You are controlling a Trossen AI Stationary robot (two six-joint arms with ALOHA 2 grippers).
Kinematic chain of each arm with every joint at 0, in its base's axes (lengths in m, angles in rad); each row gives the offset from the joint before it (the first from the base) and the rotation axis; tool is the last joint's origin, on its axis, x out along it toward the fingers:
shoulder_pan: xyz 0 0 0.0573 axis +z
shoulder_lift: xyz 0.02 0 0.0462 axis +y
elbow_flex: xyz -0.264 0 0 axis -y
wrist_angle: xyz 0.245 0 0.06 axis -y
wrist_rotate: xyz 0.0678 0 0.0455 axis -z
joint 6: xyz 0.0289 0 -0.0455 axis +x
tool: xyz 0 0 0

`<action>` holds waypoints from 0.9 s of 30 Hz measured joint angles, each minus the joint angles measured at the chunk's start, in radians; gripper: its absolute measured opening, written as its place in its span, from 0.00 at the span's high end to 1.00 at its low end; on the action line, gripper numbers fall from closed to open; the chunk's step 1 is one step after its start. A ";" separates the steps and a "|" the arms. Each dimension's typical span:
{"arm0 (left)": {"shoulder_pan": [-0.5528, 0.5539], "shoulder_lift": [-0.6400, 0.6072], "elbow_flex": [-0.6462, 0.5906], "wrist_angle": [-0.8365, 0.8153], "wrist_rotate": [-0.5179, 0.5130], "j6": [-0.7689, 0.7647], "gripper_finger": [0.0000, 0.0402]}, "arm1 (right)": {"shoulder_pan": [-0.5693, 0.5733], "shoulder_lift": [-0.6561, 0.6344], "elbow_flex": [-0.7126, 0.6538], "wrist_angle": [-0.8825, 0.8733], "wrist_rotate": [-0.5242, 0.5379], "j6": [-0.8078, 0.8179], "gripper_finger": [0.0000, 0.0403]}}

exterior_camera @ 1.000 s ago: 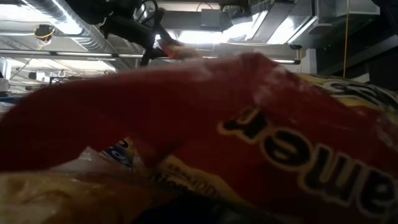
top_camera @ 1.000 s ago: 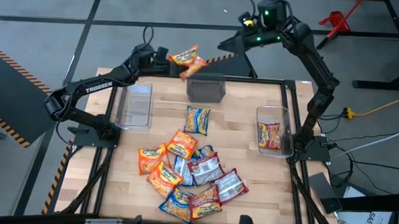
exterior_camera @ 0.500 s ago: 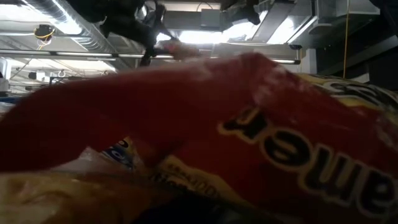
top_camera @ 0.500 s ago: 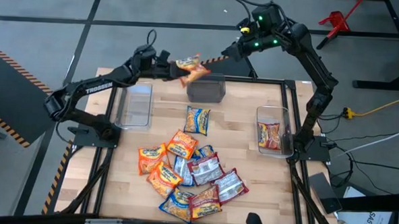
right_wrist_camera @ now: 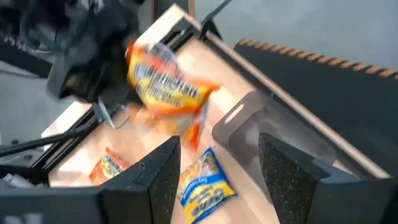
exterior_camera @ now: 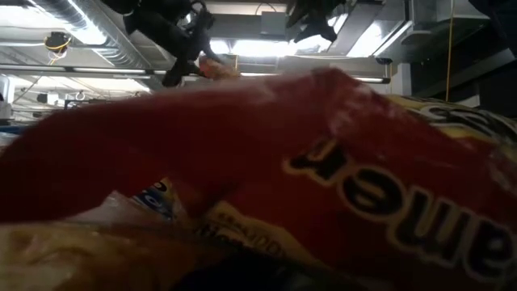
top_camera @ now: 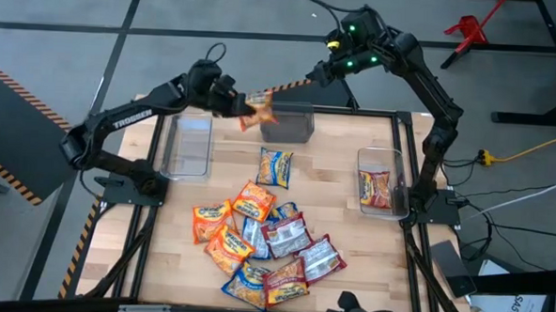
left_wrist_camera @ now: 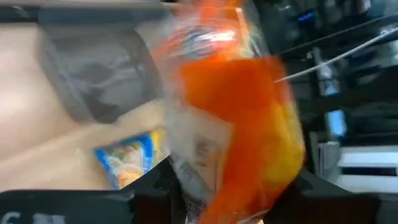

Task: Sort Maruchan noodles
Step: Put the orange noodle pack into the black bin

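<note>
The left tool (top_camera: 245, 108) grasps an orange noodle packet (top_camera: 258, 110) in the air at the far edge, beside the dark bin (top_camera: 287, 124). The packet hangs loosely, so it could slip and miss a bin. The right tool (top_camera: 312, 75) hovers released, holding nothing. More noodle packets (top_camera: 260, 245) are heaped on the wooden bench (top_camera: 333, 187), with grey floor around.

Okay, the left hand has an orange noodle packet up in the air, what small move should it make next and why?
Probably swing the left hand toward the empty left bin. It grips the orange packet beside the dark middle bin; the right bin holds a red packet.
</note>
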 joint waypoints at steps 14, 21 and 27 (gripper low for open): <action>0.031 0.002 0.252 -0.262 -0.205 0.120 0.65 | 0.012 0.095 0.000 0.238 -0.217 0.035 0.51; 0.048 -0.001 0.342 -0.560 -0.214 0.263 0.65 | 0.014 0.139 0.000 0.304 -0.238 0.057 0.51; 0.020 -0.018 0.353 -0.472 -0.018 0.332 0.65 | 0.032 0.185 -0.001 0.342 -0.411 0.068 0.51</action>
